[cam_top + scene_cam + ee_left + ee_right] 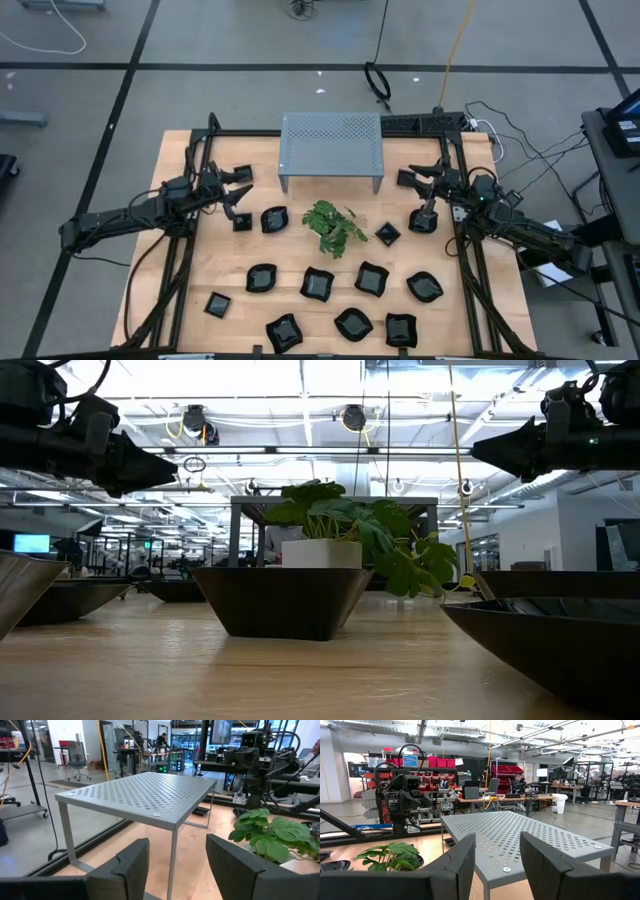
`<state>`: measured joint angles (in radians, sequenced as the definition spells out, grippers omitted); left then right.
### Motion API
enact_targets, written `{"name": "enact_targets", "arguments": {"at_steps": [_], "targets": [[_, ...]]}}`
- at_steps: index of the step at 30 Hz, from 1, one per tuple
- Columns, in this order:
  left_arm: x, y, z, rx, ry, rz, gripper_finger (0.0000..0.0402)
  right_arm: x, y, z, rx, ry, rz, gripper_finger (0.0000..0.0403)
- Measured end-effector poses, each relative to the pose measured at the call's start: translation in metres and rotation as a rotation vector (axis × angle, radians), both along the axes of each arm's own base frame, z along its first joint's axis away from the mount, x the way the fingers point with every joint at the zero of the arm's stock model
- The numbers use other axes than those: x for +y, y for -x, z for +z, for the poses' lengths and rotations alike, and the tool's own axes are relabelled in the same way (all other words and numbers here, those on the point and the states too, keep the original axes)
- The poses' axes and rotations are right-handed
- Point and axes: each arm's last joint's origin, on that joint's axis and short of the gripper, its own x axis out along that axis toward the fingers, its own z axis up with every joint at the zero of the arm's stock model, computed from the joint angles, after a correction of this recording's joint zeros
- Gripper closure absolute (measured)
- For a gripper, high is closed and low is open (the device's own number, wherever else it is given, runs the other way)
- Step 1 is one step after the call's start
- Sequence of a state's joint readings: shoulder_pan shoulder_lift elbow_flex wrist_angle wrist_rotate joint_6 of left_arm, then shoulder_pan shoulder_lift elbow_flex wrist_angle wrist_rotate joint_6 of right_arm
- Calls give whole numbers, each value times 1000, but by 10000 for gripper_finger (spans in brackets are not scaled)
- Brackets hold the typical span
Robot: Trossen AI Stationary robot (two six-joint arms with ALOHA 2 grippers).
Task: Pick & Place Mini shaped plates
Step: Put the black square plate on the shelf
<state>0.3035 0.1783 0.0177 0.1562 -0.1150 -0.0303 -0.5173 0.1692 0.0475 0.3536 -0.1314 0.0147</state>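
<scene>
Several small glossy black plates rest on their bases across the wooden table, most in the near half; in the low view one stands in front of the plant. My left gripper hovers open above the table's left side, over a small square plate and beside a round one. My right gripper hovers open over the right side, above a plate. Both point at the shelf and hold nothing.
A grey perforated metal shelf stands at the table's far middle. A green leafy plant in a white pot sits at the centre between the arms. Black frame rails run along the table's sides.
</scene>
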Motion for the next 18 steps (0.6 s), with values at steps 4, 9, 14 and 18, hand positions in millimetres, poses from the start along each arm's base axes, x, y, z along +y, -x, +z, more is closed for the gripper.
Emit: {"name": "enact_targets", "arguments": {"at_steps": [4, 9, 14, 18], "targets": [[0, 0, 4, -33, -18, 0, 201, 0, 0, 0, 0, 0, 0, 261], [0, 0, 5, -50, -20, 0, 201, 0, 0, 0, 0, 0, 0, 261], [0, 0, 8, -76, -43, 1, 201, 0, 0, 0, 0, 0, 0, 261], [0, 1, 11, -101, -48, 1, 201, 0, 0, 0, 0, 0, 0, 261]]}}
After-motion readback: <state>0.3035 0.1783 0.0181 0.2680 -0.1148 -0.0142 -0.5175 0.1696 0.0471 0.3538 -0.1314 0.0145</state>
